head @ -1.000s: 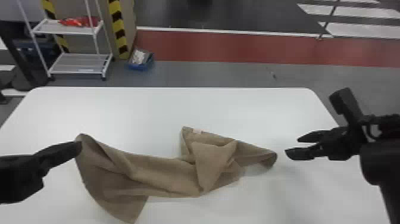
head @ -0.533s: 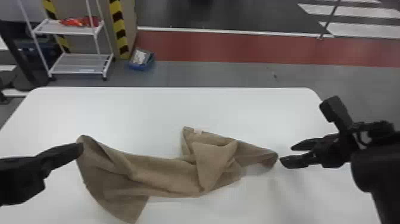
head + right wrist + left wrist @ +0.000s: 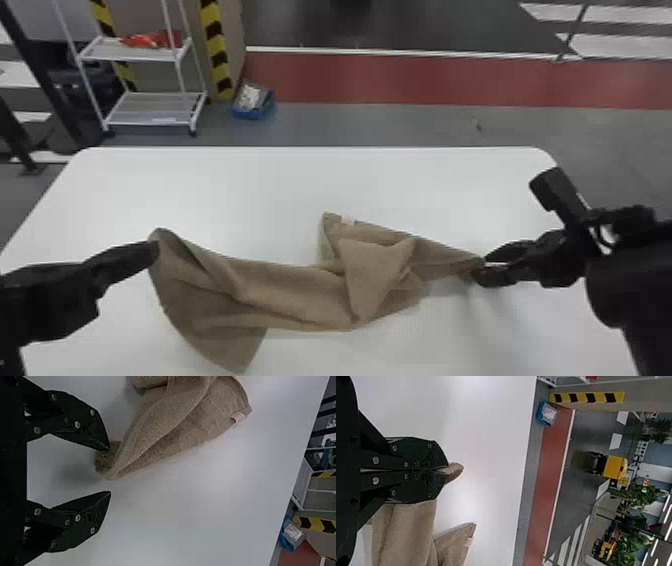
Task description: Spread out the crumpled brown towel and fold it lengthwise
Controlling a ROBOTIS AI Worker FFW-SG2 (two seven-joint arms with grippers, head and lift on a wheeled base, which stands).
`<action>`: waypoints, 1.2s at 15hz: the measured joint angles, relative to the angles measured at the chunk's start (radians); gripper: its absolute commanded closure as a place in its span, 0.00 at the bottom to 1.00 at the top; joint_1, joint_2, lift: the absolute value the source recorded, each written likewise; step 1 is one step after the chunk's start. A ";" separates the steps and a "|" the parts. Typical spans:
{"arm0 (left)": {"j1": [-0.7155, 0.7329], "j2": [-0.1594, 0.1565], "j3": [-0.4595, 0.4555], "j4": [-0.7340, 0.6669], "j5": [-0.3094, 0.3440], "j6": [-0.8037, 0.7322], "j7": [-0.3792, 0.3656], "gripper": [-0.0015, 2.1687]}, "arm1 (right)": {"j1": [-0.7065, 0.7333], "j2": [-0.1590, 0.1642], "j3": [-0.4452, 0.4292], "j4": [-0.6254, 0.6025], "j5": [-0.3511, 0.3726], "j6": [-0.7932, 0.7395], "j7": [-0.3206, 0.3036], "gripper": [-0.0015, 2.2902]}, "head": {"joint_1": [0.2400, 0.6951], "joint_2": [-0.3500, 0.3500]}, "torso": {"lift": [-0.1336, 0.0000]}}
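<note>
Brown cloth towel [image 3: 290,295] in head view, crumpled, strung out left to right on near half of white round-cornered table [image 3: 250,190]; small pale label [image 3: 348,220] on far edge. Towel's left end in black two-fingered left gripper [image 3: 152,251]. Black two-fingered right gripper [image 3: 481,267] at towel's right end. Far left, past table: white metal shelf rack [image 3: 160,107], blue bin [image 3: 255,114] just beside.

Left wrist view: left gripper [image 3: 442,471] pinched tight on towel, bit of corner poking out past fingertips.

Right wrist view: right gripper [image 3: 110,471] spread wide, towel's right tip close by one fingertip, contact unclear; label further along cloth.
</note>
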 measured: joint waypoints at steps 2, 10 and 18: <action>0.001 0.000 0.001 0.001 0.000 0.000 -0.001 0.79 | -0.002 0.002 0.005 0.006 0.005 -0.007 0.000 0.33 | 1.00 0.46 | 0.07; 0.003 0.000 0.006 0.003 0.000 0.000 -0.001 0.79 | -0.006 0.003 0.000 0.026 0.011 -0.071 0.000 0.62 | 1.00 0.46 | 0.07; 0.003 0.000 0.017 0.000 0.001 -0.027 -0.024 0.79 | 0.012 0.036 -0.216 -0.094 -0.081 -0.255 0.000 0.68 | 1.00 0.41 | 0.07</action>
